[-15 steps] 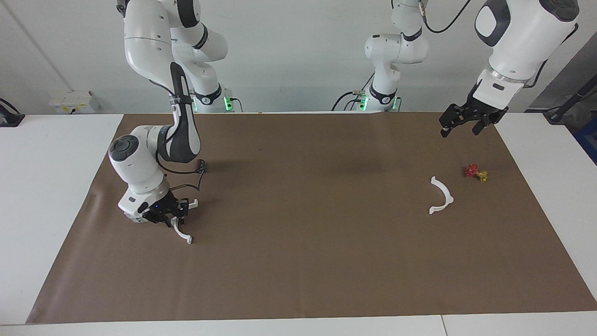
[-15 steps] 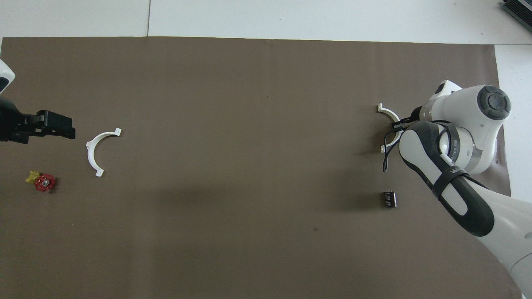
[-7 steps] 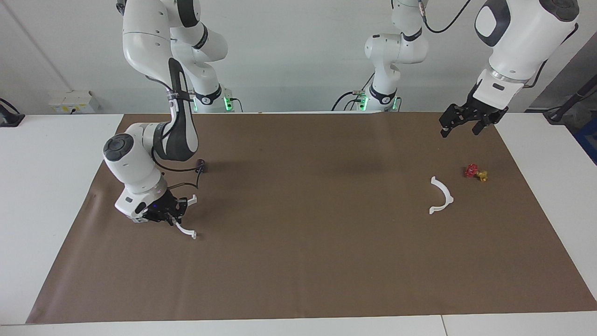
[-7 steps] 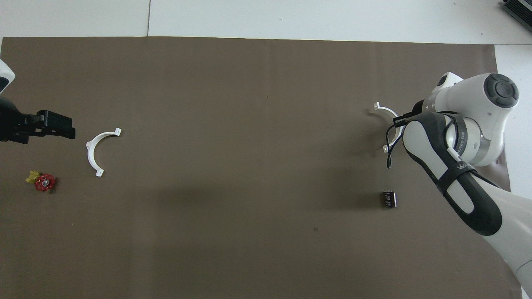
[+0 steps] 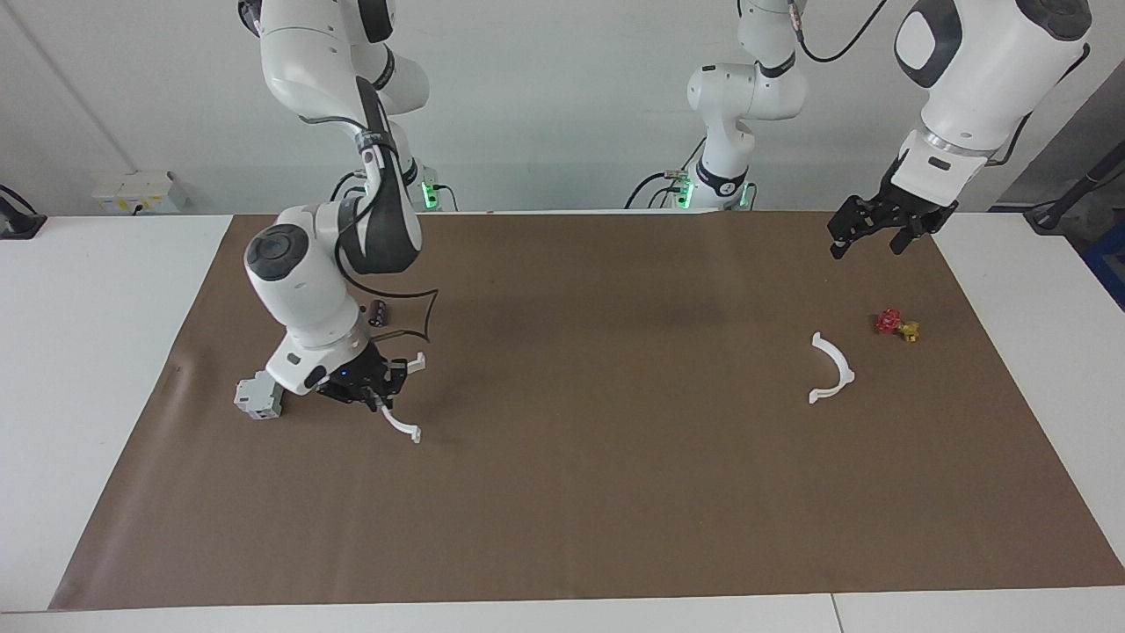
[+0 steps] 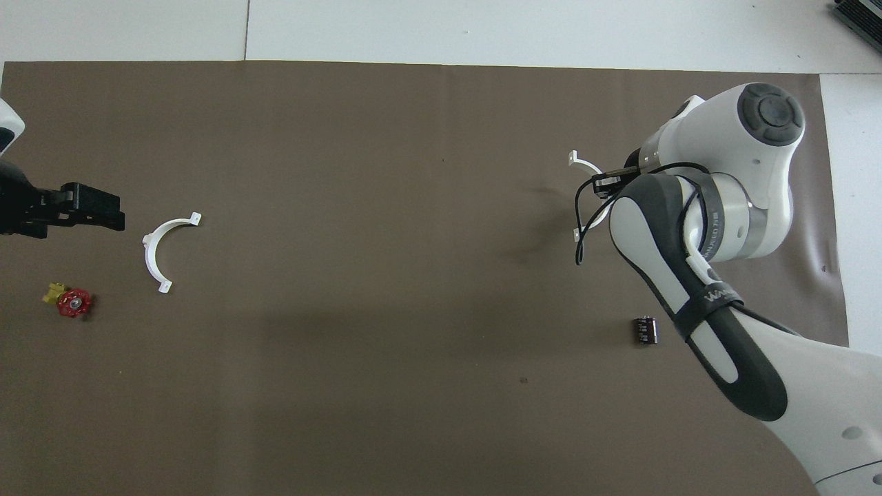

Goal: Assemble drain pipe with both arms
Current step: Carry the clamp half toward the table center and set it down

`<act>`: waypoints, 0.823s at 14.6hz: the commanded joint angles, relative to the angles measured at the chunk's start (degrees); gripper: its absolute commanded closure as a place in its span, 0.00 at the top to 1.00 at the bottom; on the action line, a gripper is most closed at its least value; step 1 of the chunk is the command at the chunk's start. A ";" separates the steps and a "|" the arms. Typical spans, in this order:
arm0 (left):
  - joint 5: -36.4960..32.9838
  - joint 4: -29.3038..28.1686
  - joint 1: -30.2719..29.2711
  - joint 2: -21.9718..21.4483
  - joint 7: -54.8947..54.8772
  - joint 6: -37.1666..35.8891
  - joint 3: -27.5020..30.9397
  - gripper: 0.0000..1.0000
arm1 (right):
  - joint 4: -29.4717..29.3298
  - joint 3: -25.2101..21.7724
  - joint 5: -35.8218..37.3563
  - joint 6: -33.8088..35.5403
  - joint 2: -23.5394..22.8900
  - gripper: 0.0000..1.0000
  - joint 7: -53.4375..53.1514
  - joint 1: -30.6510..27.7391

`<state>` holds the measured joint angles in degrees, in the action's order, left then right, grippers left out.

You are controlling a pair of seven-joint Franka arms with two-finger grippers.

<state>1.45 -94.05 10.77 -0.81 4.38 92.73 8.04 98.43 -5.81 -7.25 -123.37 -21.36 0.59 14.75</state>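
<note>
Now right gripper [image 5: 376, 393] pinching a half-ring [image 5: 400, 420], raised near worktop's [image 5: 580, 492] right-arm end; left gripper [image 5: 879, 230] spread, waiting above its corner.

One white half-ring [image 6: 160, 251] lies on the brown mat [image 6: 386, 207] beside the left pincer [image 6: 103, 211], near a red valve [image 6: 73, 302].

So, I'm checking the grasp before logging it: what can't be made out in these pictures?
Overhead view: the right arm covers the right claw and the middle of the held half-ring.
Overhead view: the same arm hides the grey block.
Facing view: the red-and-yellow piece is too small to identify.
</note>
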 commanded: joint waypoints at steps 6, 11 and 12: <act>0.57 -0.08 -0.40 -0.34 0.54 0.26 -0.30 1.00 | -0.43 0.01 1.27 -2.58 -1.57 0.00 -21.93 14.85; 0.57 -0.08 -0.40 -0.34 0.54 0.35 -0.30 1.00 | 1.32 0.01 2.50 -5.13 -3.42 0.00 -26.08 18.73; 0.57 -0.08 -0.32 -0.34 0.54 0.26 -0.30 1.00 | 1.50 0.01 2.76 -5.13 -3.86 0.00 -26.34 19.34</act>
<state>1.45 -94.05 10.77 -0.81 4.38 92.73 8.04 98.83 -5.65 -6.08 -127.09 -24.83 -24.32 33.82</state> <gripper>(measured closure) 0.000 0.793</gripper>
